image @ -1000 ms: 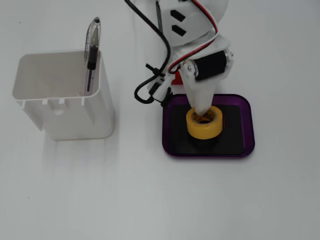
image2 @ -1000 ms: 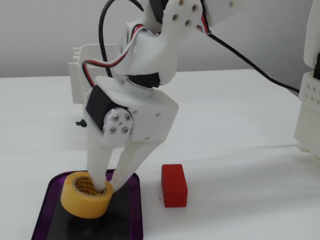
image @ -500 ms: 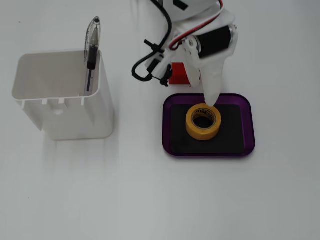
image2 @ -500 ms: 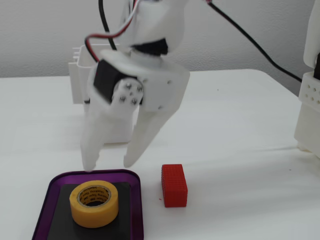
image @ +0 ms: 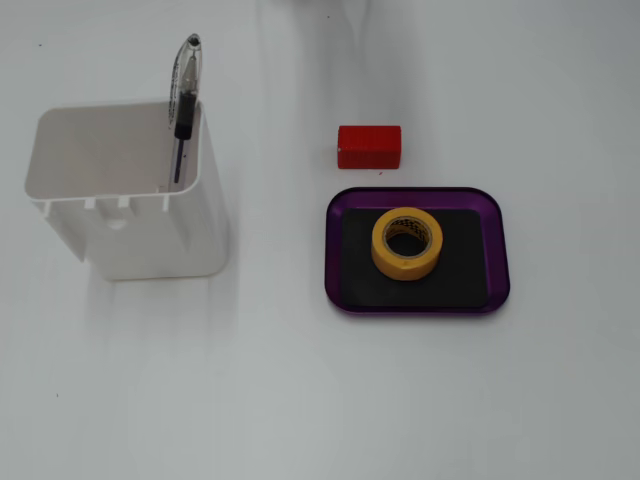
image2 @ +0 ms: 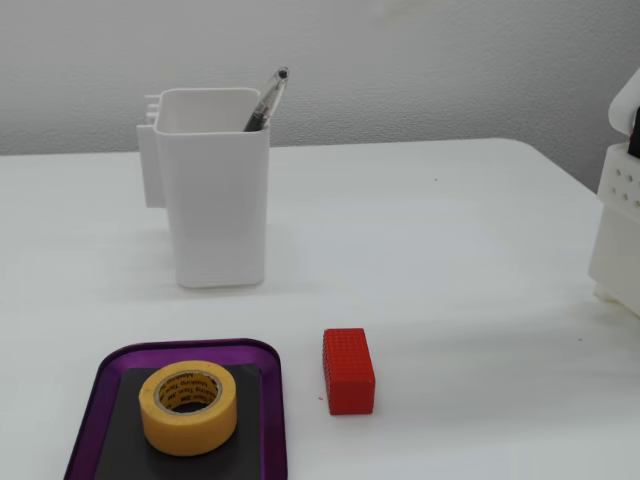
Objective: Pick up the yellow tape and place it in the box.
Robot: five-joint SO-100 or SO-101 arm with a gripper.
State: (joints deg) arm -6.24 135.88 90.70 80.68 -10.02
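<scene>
Tape in the box, block and container outside it on the tabletop (image: 500,400).

In a fixed view, lies flat on the floor of the box (image: 497,250): the tape (image: 407,243), near its middle. Just beyond the box's far rim sits the block (image: 369,146), apart from it. Well to the left stands the container (image: 130,190), upright, with a pen (image: 186,95) leaning inside.

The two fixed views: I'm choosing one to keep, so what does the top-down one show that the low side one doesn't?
Only the top-down view shows the whole box rim and the white container's inside. Only the side view shows the white robot base at the right edge and the wall. Both show the yellow tape lying inside the box, the red block outside it, and the pen. No gripper appears.
</scene>
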